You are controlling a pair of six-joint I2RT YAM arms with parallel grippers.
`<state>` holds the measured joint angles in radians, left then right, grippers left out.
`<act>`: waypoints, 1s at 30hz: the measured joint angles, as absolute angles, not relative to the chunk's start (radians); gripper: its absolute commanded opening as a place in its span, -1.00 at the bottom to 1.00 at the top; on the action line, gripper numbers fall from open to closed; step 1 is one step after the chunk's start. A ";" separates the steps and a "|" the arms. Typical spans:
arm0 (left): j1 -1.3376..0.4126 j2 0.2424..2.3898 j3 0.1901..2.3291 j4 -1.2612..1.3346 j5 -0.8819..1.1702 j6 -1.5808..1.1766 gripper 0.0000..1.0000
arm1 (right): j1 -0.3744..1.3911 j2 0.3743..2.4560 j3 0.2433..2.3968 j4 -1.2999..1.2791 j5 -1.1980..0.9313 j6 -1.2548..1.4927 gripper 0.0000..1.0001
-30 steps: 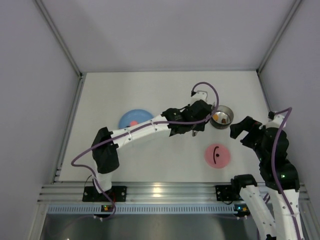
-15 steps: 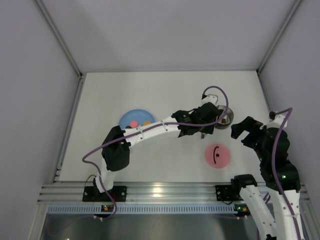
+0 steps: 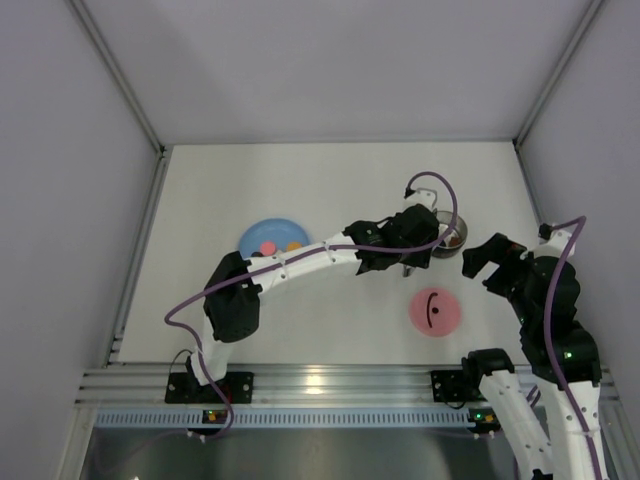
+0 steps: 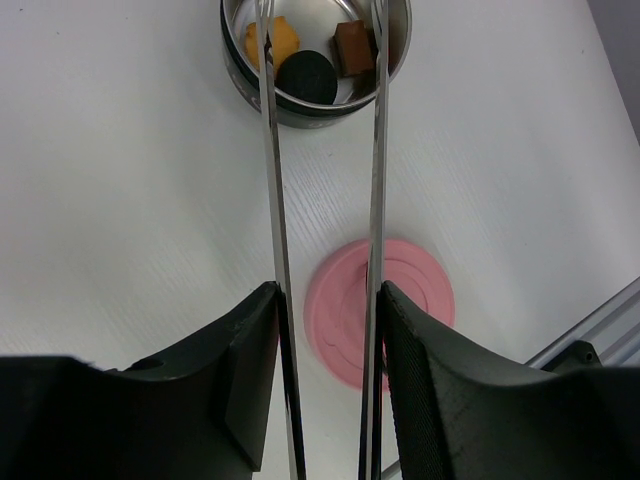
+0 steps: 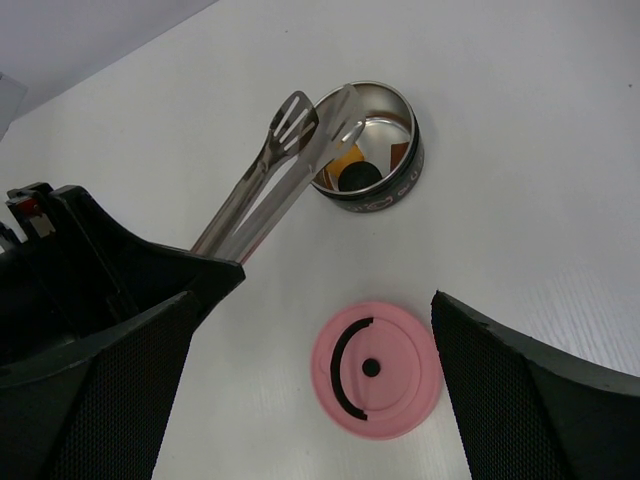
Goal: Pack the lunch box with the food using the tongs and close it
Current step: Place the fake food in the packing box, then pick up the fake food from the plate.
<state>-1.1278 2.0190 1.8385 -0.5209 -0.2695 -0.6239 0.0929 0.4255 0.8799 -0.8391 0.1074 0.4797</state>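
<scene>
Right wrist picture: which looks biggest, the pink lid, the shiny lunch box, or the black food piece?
1. lid and lunch box: nearly alike; the lid perhaps looks slightly bigger.
2. black piece: clearly smallest.

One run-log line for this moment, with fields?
left gripper: jaws shut on tongs, tips over lunch box | food: some inside | lid: off | right gripper: jaws open
</scene>
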 measured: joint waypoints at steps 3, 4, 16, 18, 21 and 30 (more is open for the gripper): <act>-1.128 2.019 1.839 -0.517 -0.270 -0.623 -0.06 | 0.093 0.425 0.879 -0.839 0.107 0.480 0.99; -1.128 2.019 1.839 -0.516 -0.270 -0.622 -0.06 | 0.093 0.425 0.879 -0.839 0.107 0.480 0.99; -1.128 1.810 1.688 -0.524 -0.385 -0.622 -0.04 | 0.093 0.424 0.877 -0.839 0.106 0.480 0.99; -1.128 1.739 1.646 -0.543 -0.425 -0.632 -0.04 | 0.093 0.423 0.875 -0.837 0.104 0.480 0.99; -1.128 1.625 1.580 -0.602 -0.501 -0.668 -0.04 | 0.093 0.422 0.857 -0.834 0.099 0.482 0.99; -1.090 1.303 1.290 -0.847 -0.648 -0.838 -0.04 | 0.093 0.438 0.806 -0.819 0.055 0.490 0.99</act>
